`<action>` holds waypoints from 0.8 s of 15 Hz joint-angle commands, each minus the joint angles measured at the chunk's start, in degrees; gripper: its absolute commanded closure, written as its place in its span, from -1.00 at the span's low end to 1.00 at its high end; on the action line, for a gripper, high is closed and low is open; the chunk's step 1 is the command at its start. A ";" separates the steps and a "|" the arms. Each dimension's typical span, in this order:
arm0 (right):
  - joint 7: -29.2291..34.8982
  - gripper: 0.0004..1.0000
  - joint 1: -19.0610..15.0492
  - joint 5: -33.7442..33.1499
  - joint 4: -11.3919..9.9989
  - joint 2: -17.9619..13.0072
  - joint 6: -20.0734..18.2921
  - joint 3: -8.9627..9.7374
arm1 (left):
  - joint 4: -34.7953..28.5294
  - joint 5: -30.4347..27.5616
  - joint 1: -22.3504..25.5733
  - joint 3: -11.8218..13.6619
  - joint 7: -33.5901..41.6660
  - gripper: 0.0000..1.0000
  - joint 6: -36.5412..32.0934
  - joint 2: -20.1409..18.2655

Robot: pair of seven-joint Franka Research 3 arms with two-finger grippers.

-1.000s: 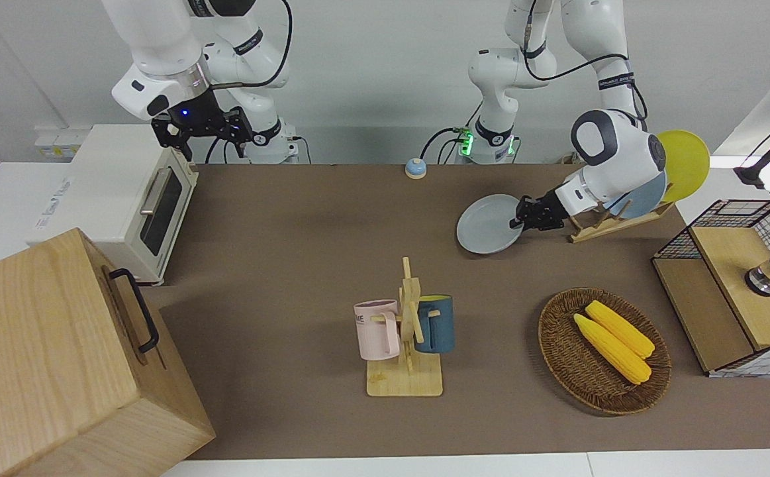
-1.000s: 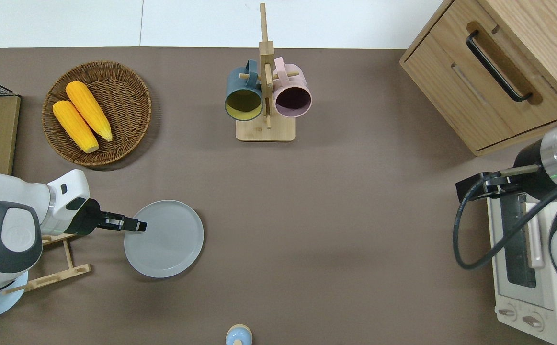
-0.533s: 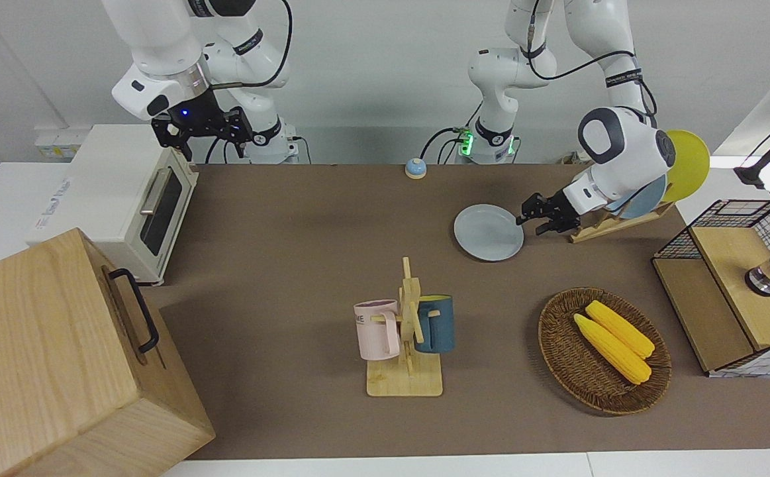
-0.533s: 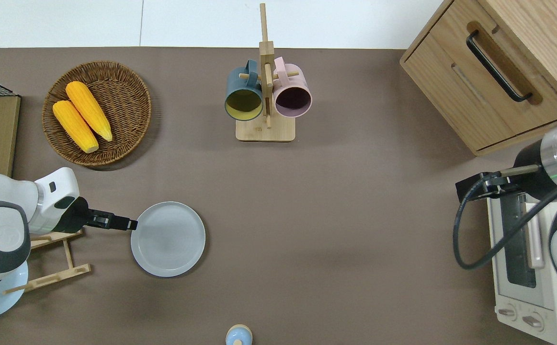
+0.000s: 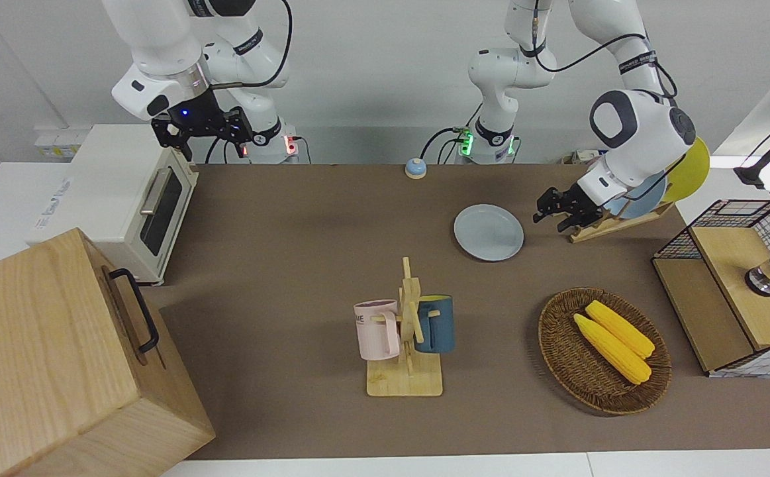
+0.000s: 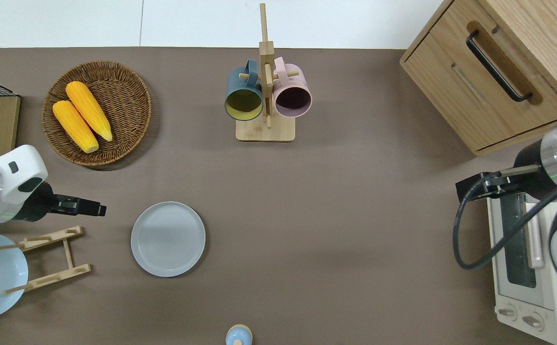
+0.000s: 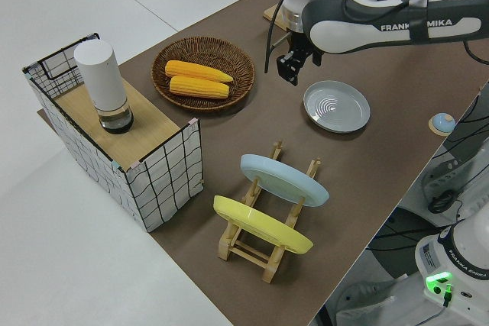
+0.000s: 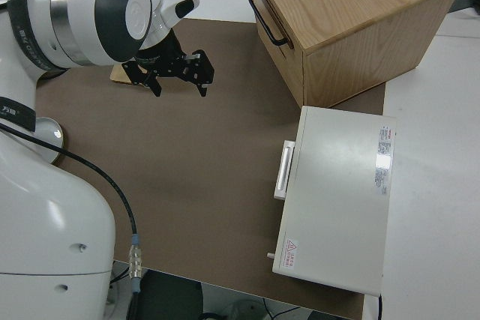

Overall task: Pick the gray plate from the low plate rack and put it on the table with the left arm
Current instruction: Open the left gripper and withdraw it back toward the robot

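The gray plate [image 5: 488,232] lies flat on the brown table [image 5: 292,218], beside the low plate rack [image 5: 613,222] on the side toward the table's middle. It also shows in the overhead view [image 6: 168,238] and the left side view [image 7: 336,106]. My left gripper [image 6: 102,210] is open and empty. It hangs over bare mat between the plate and the rack [image 6: 48,258], clear of both. The rack holds a light-blue plate [image 7: 283,179] and a yellow plate [image 7: 260,223]. My right gripper [image 8: 181,86] is open and parked.
A mug stand [image 5: 408,331] with a pink and a blue mug stands mid-table. A wicker basket [image 5: 560,358] with two corn cobs, a wire-framed box [image 5: 735,285], a toaster oven [image 5: 126,199], a wooden cabinet [image 5: 60,358] and a small blue bell [image 5: 415,168] ring the table.
My left gripper let go of the gray plate, which settled flat on the table. The gripper then drew back toward the left arm's end of the table and rose. The right arm stayed still.
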 commanded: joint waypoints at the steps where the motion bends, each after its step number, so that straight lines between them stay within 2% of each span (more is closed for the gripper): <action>1: 0.68 -0.97 -1.32 -0.37 0.41 -0.12 -0.71 1.13 | 9.02 7.03 -1.08 -0.24 -7.01 -0.97 -7.58 -0.05; 4: 0.68 -0.97 -1.32 -0.37 0.41 -0.12 -0.62 1.21 | 15.33 11.70 -1.08 -1.38 -8.52 -0.98 -12.06 0.04; 7: 0.68 -0.97 -1.32 -0.37 0.41 -0.12 -0.62 1.13 | 21.14 13.02 -1.08 -1.73 -8.34 -0.98 -15.41 0.21; 9: 0.68 -0.97 -1.32 -0.37 0.41 -0.12 -0.62 1.21 | 22.56 15.04 -1.08 -2.96 -8.52 -0.98 -16.12 0.12; 12: 0.68 -0.97 -1.32 -0.37 0.33 -0.12 -0.62 1.21 | 24.41 15.40 -1.08 -3.06 -8.52 -0.98 -17.17 0.04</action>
